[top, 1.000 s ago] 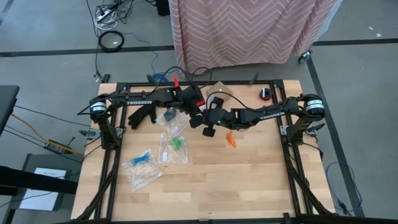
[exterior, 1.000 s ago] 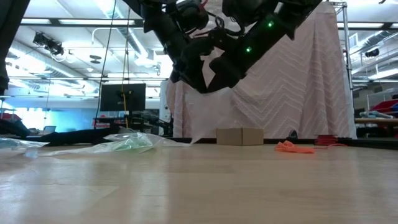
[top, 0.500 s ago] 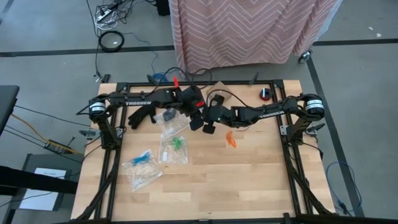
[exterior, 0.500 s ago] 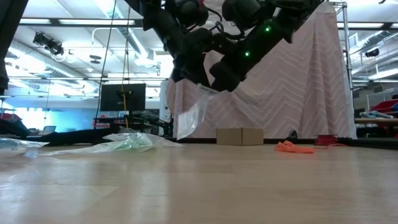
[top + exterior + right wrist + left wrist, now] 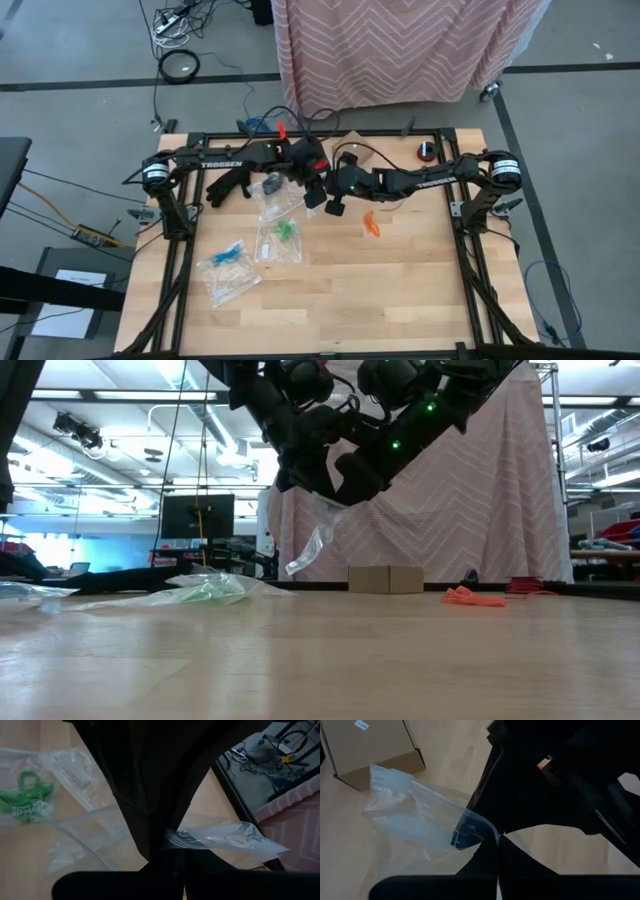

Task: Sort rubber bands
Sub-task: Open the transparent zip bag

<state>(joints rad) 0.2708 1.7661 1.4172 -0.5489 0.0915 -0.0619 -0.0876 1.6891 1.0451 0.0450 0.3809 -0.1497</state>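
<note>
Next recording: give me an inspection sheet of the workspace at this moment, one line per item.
Surface: wooden table, bare at the near edge.
Job's things: orange rubber bands loose on the wood; green ones in a zip bag; blue ones in another bag.
Clutter: cardboard box; red-topped object at the far edge.
Grippers: left gripper and right gripper both shut on a clear bag lifted off the table.
Cables: black leads on the floor.
Surroundings: chevron cloth; monitor.
</note>
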